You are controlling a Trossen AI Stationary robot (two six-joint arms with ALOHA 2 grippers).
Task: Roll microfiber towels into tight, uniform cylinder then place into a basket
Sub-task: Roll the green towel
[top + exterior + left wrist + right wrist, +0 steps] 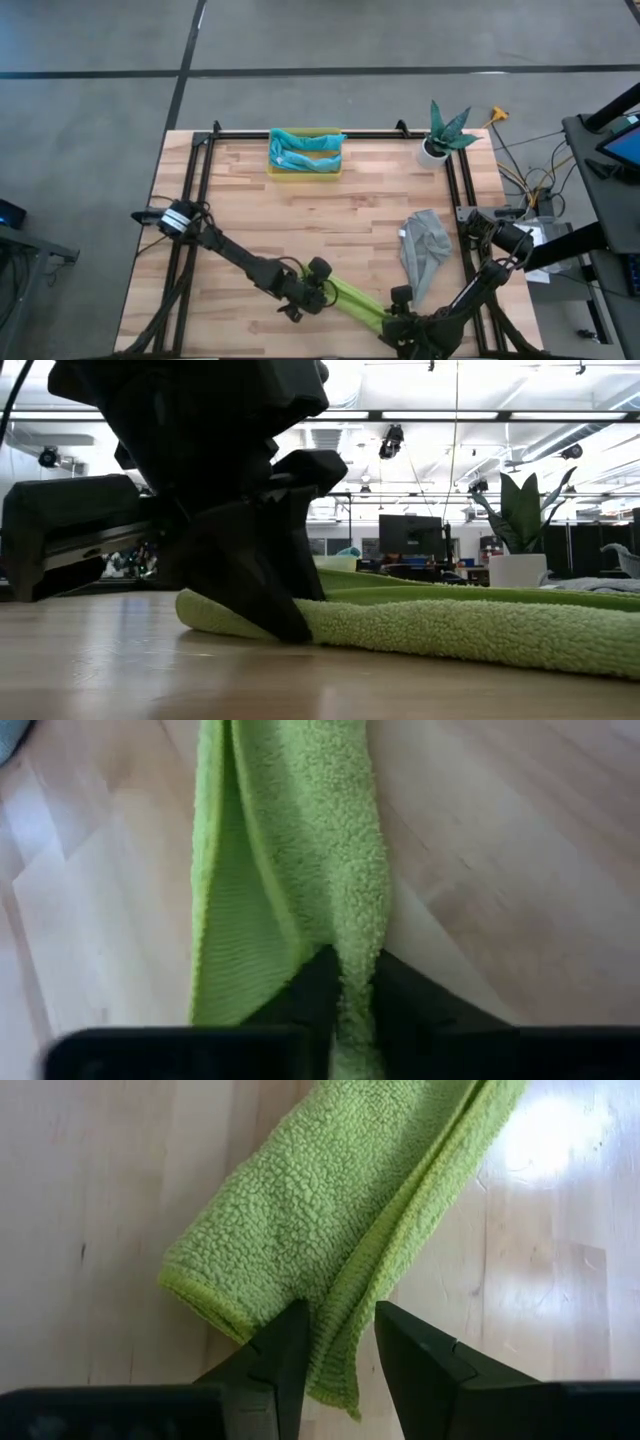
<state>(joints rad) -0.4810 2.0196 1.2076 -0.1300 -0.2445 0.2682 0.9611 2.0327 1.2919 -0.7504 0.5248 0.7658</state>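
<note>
I am the robot, both arms low at the table's near edge; my left gripper [312, 292] is pinched shut on one end of the lime green towel [352, 298], a fold of pile squeezed between my fingers [318, 982]; my right gripper [398, 318] is still part open around the other end, toward the near right corner. The towel lies folded into a long strip between them, not yet rolled. The grey towel [424, 246] sits crumpled near the right edge; the basket [305, 168] at the far edge holds teal cloth. My worry: each pinch may take only a thin edge, so an uneven pull could slip a layer and spoil the roll.
</note>
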